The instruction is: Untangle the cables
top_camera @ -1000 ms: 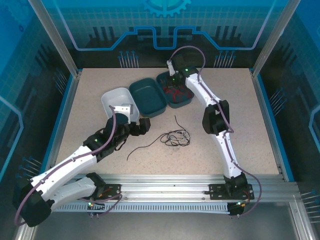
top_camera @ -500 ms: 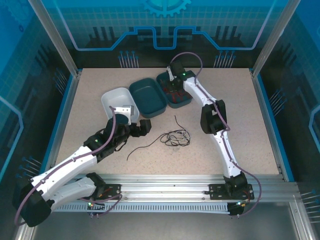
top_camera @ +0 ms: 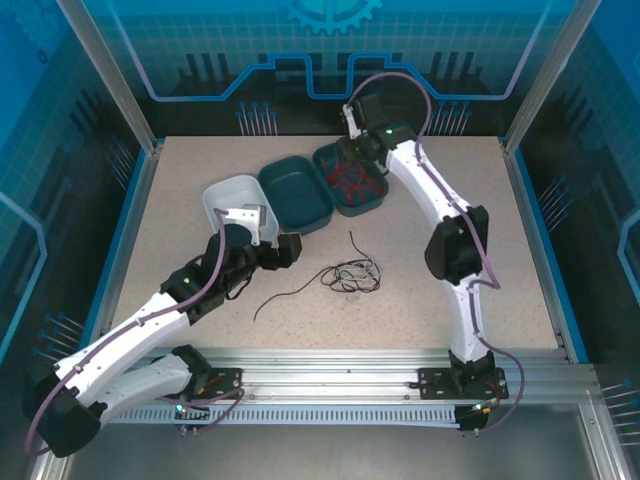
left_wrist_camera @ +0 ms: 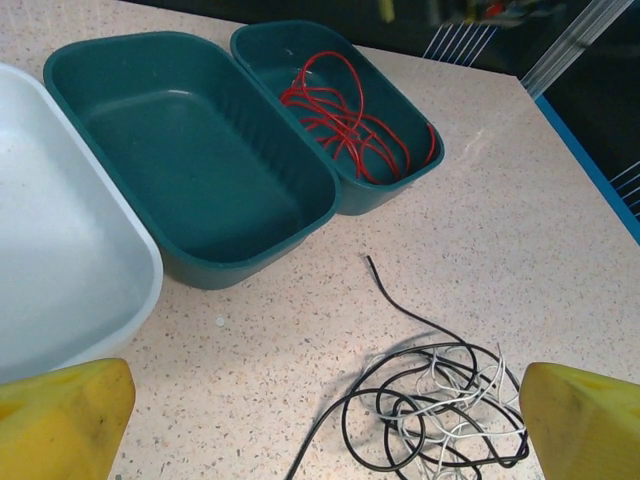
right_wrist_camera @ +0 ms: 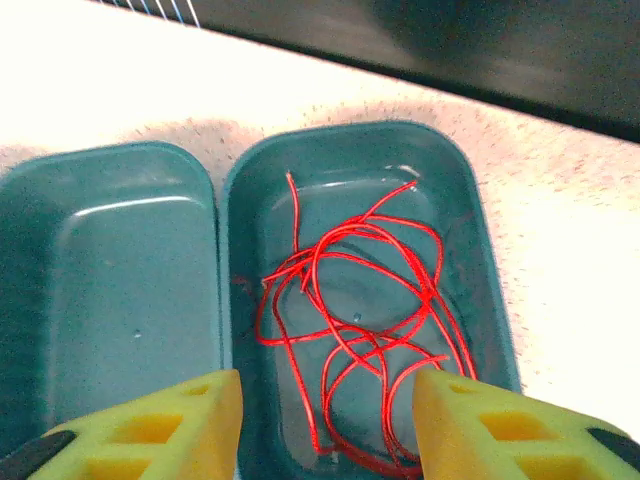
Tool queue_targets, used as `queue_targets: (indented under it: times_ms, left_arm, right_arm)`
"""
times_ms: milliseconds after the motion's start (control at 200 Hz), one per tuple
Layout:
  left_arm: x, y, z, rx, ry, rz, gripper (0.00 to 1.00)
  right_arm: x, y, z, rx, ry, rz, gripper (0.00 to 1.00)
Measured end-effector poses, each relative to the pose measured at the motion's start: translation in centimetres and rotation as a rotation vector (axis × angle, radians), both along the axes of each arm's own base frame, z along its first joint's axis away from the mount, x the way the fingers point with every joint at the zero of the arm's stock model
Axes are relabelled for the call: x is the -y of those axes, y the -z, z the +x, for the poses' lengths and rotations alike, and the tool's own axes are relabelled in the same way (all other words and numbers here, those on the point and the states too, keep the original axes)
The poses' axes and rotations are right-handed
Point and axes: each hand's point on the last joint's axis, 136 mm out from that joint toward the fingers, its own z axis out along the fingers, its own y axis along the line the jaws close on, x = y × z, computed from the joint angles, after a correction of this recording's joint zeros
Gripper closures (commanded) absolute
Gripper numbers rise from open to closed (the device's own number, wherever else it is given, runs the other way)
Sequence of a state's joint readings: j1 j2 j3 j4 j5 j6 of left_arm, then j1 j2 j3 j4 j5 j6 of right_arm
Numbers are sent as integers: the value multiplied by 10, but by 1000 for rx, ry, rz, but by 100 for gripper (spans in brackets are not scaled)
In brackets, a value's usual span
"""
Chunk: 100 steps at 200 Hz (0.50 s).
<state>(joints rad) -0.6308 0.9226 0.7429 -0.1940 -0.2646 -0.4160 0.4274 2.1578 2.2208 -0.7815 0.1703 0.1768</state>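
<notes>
Red thin wire point(right_wrist_camera: 350, 300) lies in a loose heap on the floor of the smaller dark-teal plastic tray point(right_wrist_camera: 480, 230), and that is where the change is. A second ago our right gripper point(right_wrist_camera: 328, 400) was down low at this tray. Now it hangs higher above it, its yellow fingers parted to a middling gap with nothing between them. We read that as the red strand delivered and let go, so one colour of the cables is out of the knot. Our left gripper point(left_wrist_camera: 320, 425) has stayed put, yellow fingers spread wide and holding nothing, above the speckled beige tabletop point(left_wrist_camera: 520, 200). Just below it is the remaining tangle of black and whitish-grey wires point(left_wrist_camera: 430, 410), which sits on the table in front of the larger dark-teal tray point(left_wrist_camera: 190, 150) and the white plastic tub point(left_wrist_camera: 50, 250). A single dark wire point(top_camera: 280, 297) runs out of the tangle on the table, to the left. We judge that black and white are still to be parted. We find no brand, label or readable writing on trays, tub or wires.
</notes>
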Motion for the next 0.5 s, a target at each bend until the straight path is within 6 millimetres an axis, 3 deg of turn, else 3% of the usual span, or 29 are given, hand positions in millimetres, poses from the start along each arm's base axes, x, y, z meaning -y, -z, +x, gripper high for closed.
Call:
queue_targets:
  times_ms: [100, 180, 315, 345, 500]
  left_arm:
    - [1, -7, 1, 10, 2, -3, 1]
    - [3, -11, 0, 12, 13, -10, 1]
    - [10, -8, -1, -5, 44, -16, 1]
    - [12, -6, 0, -14, 54, -15, 1]
    - [29, 19, 1, -100, 121, 2, 1]
  right_arm:
    - [9, -26, -28, 26, 6, 12, 47]
    - [20, -30, -54, 20, 23, 23, 42]
    - [41, -7, -102, -34, 66, 39, 14]
    - [45, 1, -114, -50, 77, 46, 1]
    - [64, 37, -166, -134, 104, 70, 0]
